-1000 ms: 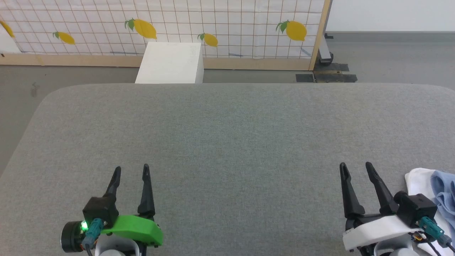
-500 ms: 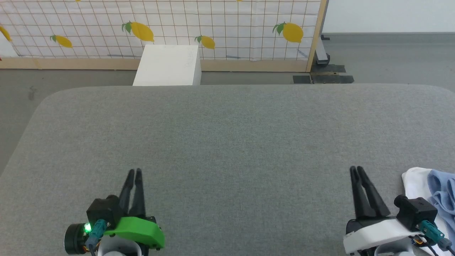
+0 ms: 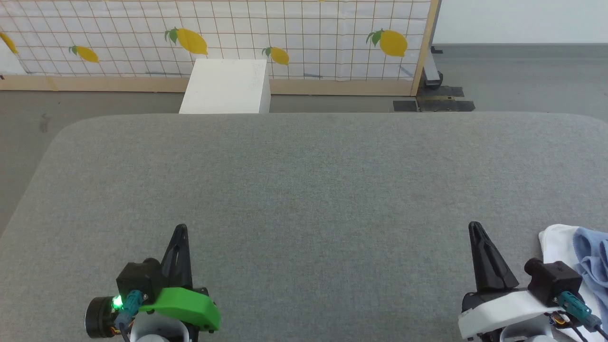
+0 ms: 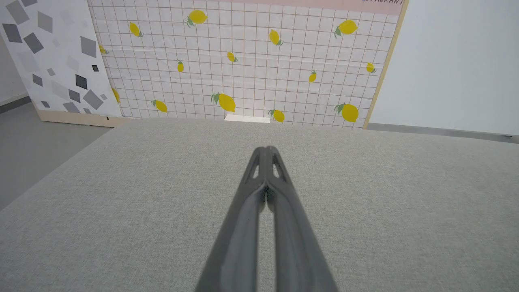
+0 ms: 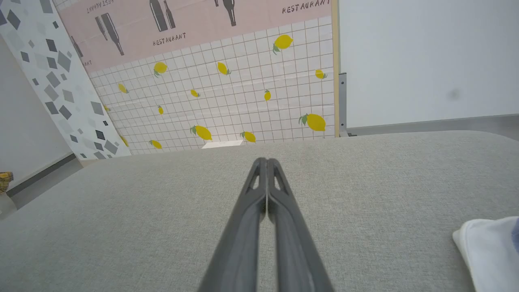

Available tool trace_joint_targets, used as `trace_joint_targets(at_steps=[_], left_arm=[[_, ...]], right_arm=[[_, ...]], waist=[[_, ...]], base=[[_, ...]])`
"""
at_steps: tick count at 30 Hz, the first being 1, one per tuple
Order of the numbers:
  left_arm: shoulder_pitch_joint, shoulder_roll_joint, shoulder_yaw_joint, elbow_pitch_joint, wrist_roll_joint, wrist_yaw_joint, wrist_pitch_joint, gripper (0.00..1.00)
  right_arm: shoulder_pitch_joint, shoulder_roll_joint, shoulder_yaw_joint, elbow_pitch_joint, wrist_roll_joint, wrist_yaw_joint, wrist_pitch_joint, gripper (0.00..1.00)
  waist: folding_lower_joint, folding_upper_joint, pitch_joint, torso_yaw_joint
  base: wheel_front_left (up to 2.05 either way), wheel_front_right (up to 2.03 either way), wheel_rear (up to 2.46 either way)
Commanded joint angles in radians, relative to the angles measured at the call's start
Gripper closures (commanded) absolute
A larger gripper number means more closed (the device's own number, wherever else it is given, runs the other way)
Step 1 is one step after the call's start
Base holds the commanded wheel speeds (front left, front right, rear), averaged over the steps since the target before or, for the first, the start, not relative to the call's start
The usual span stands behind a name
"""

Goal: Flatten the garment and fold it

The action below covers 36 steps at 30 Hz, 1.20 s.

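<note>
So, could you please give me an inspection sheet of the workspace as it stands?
surface: grey fabric table, smooth.
job's things: garment bunched at the near right edge, not flattened, ungripped.
clutter: nothing seen.
grippers: left gripper and right gripper both shut, holding nothing, near the front edge.
cables: teal-plug cable at the right wrist, another at the left.
surroundings: lemon-print panel and white box behind the table.
</note>
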Motion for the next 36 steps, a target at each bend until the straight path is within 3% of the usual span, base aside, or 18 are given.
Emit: trace_joint_targets(at_steps=[1,36], left_arm=[[0.003,-0.002,0.004,-0.008,0.012,-0.001,0.006,1.0],[0.009,-0.006,0.014,-0.06,0.055,-0.003,0.077,1.0]], right_arm=[[-0.003,0.0,-0.001,-0.009,-0.014,0.0,0.008,1.0],[-0.01,0.0,-0.005,-0.053,-0.082,-0.001,0.08,1.0]], waist=[[0.0001,-0.0001,0.0,0.001],[0.0001,-0.0001,0.004,0.013]], base=[[0.0,0.0,0.0],[0.0,0.0,0.0]])
